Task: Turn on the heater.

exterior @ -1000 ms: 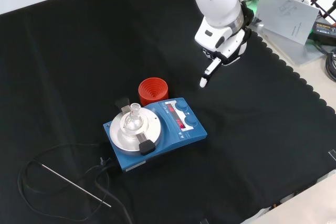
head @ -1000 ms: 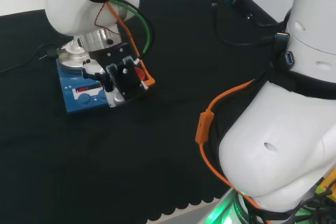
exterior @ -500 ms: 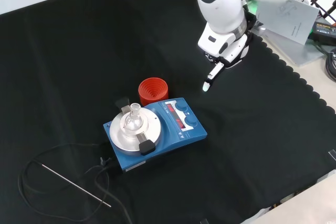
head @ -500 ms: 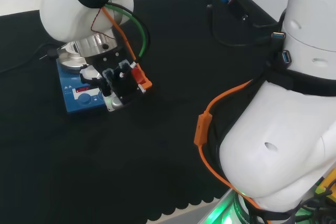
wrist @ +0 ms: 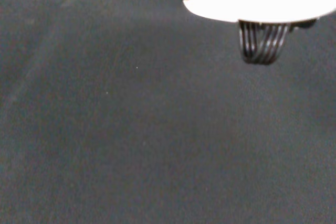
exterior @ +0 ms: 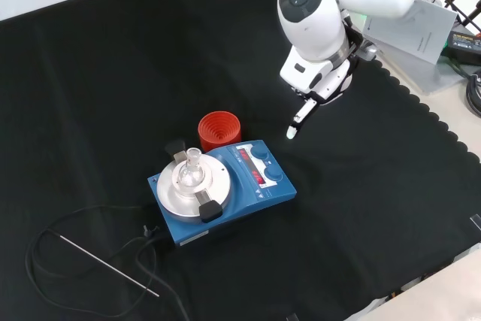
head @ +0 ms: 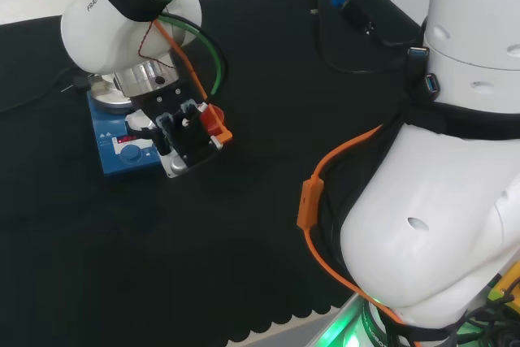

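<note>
1. Closest to the front camera is a thin rod point(exterior: 109, 264) lying on the tabletop point(exterior: 361, 208), next to the heater's black cable point(exterior: 83, 219).
2. Next comes the heater point(exterior: 222, 189), a blue box with a round metal plate, a red display and two blue knobs point(exterior: 267, 163) on its front panel. It sits near the middle of the cloth.
3. A small clear flask point(exterior: 191, 169) stands on the plate. Can't tell if there's anything in it.
4. Just behind the heater is a red ribbed ring point(exterior: 219, 131), empty from what the front view shows.
5. Farther back, the hand point(exterior: 310, 98) hangs above the cloth, apart from the heater, with its two fingers nearly closed and pointing down at a slant. It's holding nothing.
6. What could go wrong: probably the fingers come in low or off line and shove the whole heater instead of working a knob, which could tip the flask. The ring is right beside the knobs too, so a wide approach might bump it.
7. The fingertips might also just slide off a round knob.
</note>
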Available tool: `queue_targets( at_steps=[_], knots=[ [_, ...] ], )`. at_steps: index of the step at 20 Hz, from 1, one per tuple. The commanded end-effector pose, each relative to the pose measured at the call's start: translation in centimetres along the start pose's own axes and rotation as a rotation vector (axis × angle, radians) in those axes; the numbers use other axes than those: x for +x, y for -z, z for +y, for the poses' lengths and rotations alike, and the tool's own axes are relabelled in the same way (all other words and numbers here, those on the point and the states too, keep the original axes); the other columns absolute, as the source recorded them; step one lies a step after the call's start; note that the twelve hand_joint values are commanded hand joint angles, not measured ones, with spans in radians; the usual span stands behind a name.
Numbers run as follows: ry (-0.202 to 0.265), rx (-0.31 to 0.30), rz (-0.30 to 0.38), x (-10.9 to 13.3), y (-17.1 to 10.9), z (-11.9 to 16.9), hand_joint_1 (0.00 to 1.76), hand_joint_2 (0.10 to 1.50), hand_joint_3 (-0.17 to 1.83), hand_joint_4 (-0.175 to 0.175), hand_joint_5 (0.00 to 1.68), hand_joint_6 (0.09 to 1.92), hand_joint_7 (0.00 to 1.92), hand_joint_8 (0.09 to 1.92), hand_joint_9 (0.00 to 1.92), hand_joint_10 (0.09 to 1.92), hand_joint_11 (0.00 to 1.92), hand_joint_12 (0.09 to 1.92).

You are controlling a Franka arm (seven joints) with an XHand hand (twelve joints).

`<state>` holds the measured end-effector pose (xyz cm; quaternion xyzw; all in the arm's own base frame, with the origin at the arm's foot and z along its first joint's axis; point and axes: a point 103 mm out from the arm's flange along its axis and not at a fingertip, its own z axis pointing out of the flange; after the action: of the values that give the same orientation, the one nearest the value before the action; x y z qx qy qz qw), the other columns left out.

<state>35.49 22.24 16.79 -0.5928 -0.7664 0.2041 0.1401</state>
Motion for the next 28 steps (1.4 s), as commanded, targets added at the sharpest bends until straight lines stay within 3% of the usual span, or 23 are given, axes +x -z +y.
queue_targets(
  at_steps=[1,19,28],
  knots=[
    [0.030,-0.001,-0.023,0.8,0.1,1.3,1.64,0.50,1.28,-0.038,0.01,0.49,1.80,1.45,1.81,1.42,1.58,1.50],
    [-0.018,0.026,-0.023,-0.8,-0.6,3.5,1.64,0.50,1.28,-0.039,0.01,0.49,1.80,1.45,1.81,1.43,1.58,1.50],
    [-0.011,0.044,-0.013,-1.3,-1.2,5.1,1.64,0.50,1.29,-0.041,0.02,0.49,1.80,1.45,1.82,1.43,1.58,1.50]
  ],
)
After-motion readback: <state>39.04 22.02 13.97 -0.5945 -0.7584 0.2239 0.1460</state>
